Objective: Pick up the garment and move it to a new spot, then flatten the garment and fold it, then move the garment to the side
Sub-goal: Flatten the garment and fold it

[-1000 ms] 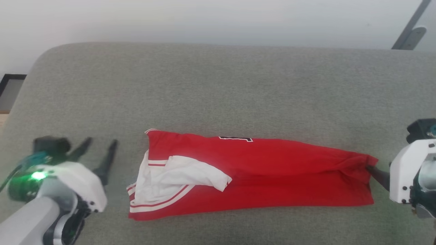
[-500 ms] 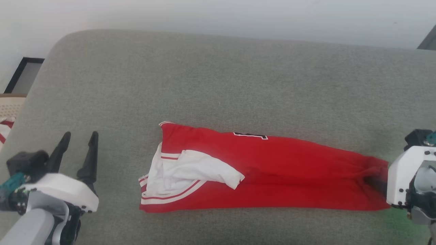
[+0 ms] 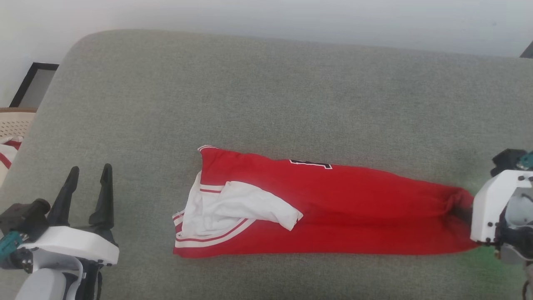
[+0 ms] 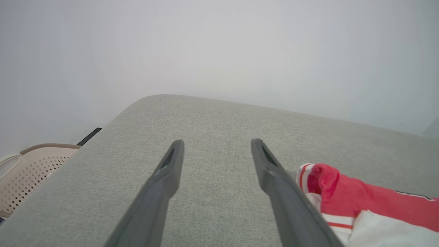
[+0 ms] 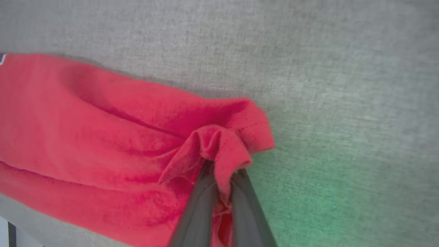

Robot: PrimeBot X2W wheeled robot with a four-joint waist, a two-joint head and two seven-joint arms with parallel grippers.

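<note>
The garment (image 3: 333, 208), a red shirt with a white sleeve, lies folded lengthwise into a long strip across the grey cushion (image 3: 266, 104). My right gripper (image 3: 460, 210) is shut on the garment's right end, where the red cloth bunches up. In the right wrist view the two dark fingers (image 5: 202, 202) pinch a fold of red fabric (image 5: 212, 147) between them. My left gripper (image 3: 88, 175) stands open to the left of the garment, apart from it. In the left wrist view its fingers (image 4: 171, 171) hang over bare cushion, with the garment's striped collar end (image 4: 322, 181) just to the right.
A beige perforated basket (image 3: 12, 125) stands off the cushion's left edge, also seen as the basket (image 4: 27, 171) in the left wrist view. A pale wall runs behind the cushion. The cushion's rounded far-left corner (image 3: 79, 46) is near.
The right gripper's fingers have shut on the garment's right end and the cloth has bunched there. The head view has shifted. The left gripper has turned its fingers more upright.
</note>
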